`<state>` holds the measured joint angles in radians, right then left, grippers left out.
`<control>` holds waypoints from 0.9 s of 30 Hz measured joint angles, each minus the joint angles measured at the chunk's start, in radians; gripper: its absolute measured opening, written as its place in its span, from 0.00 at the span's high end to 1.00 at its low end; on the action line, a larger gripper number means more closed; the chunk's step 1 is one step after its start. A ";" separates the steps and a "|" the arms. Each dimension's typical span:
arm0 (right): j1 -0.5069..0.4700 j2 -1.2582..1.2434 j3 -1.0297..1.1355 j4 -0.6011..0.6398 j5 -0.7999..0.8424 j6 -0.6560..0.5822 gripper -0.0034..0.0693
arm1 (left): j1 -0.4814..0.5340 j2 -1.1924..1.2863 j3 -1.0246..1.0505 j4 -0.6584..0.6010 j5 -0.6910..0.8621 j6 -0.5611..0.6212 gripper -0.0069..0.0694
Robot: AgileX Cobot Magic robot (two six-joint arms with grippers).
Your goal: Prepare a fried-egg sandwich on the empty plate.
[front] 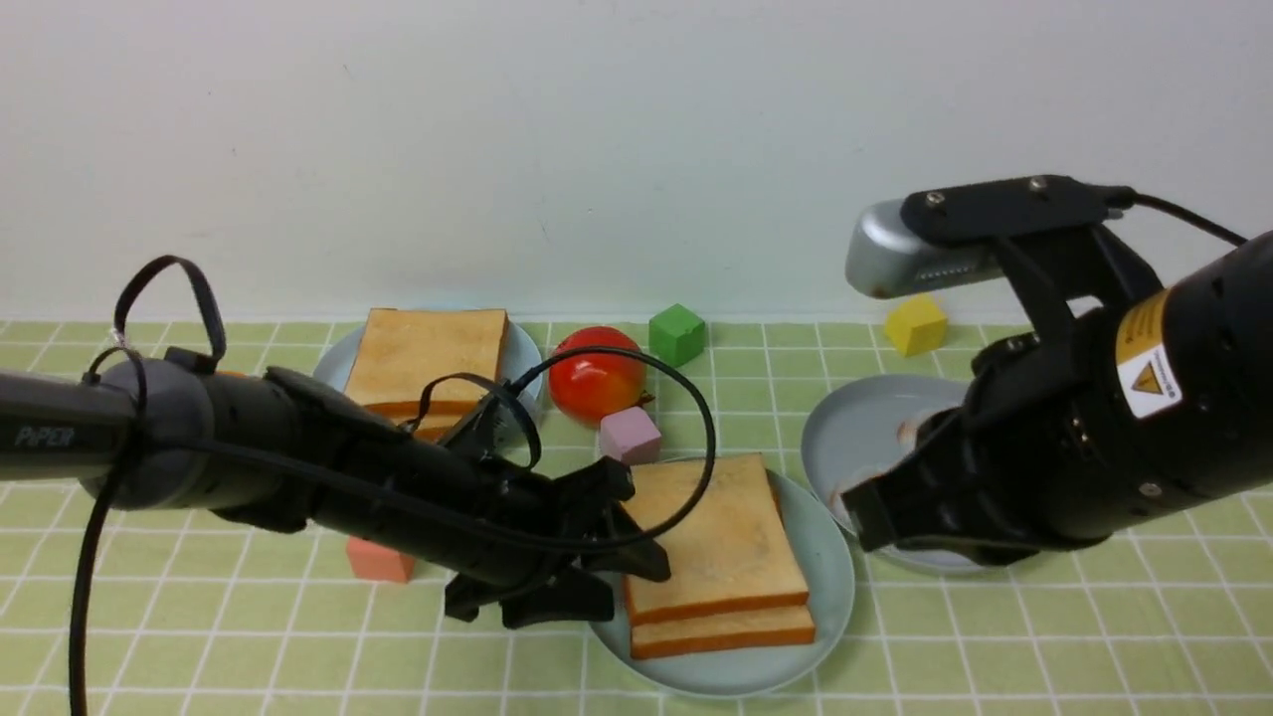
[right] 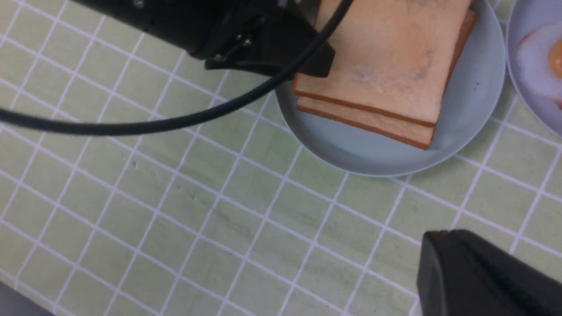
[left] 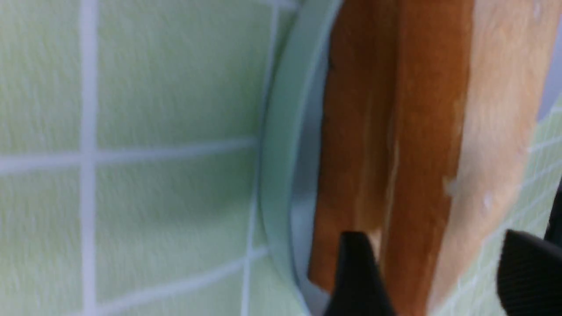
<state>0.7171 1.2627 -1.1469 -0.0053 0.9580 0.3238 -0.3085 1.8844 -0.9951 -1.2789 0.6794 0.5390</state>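
The fried-egg sandwich (front: pixel 721 597) sits on the mint-green plate (front: pixel 830 607), near and centre on the desk (front: pixel 249 636), as two stacked toast slices. The egg is not plainly visible; a thin pale strip in the seam, seen in the left wrist view, may be it. The left gripper (front: pixel 625 587) is at the sandwich's left edge, its fingers (left: pixel 358 276) spread and gripping nothing. The right gripper (front: pixel 861 522), fingers pressed together and empty, hangs over the tablecloth in front of the grey plate (front: pixel 830 438) holding two loose fried eggs (right: pixel 538 52). Stacking looks finished; what seems left is drawing the left arm clear.

Plain white wall (front: pixel 597 149) behind green-checked tablecloth (front: pixel 199 636)
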 joint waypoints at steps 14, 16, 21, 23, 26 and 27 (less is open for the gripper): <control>0.000 -0.428 0.566 -0.326 -0.401 0.299 0.92 | 0.209 -0.344 0.000 0.104 0.388 0.036 0.35; 0.000 -0.486 0.641 -0.365 -0.459 0.367 0.92 | 0.208 -0.387 0.000 0.104 0.429 0.049 0.47; 0.000 -0.614 0.773 -0.511 -0.577 0.558 0.92 | 0.208 -0.556 0.003 0.173 0.479 0.030 0.89; 0.000 -0.646 0.795 -0.590 -0.602 0.639 0.92 | 0.208 -0.659 0.017 0.266 0.483 -0.022 0.93; 0.000 -0.668 0.800 -0.683 -0.620 0.726 0.91 | 0.208 -0.798 0.063 0.413 0.475 -0.113 0.93; 0.000 -0.673 0.800 -0.710 -0.626 0.750 0.91 | 0.208 -0.866 0.086 0.496 0.468 -0.163 0.93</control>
<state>0.7171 0.5901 -0.3468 -0.7154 0.3322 1.0734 -0.1007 1.0182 -0.9087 -0.7830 1.1477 0.3758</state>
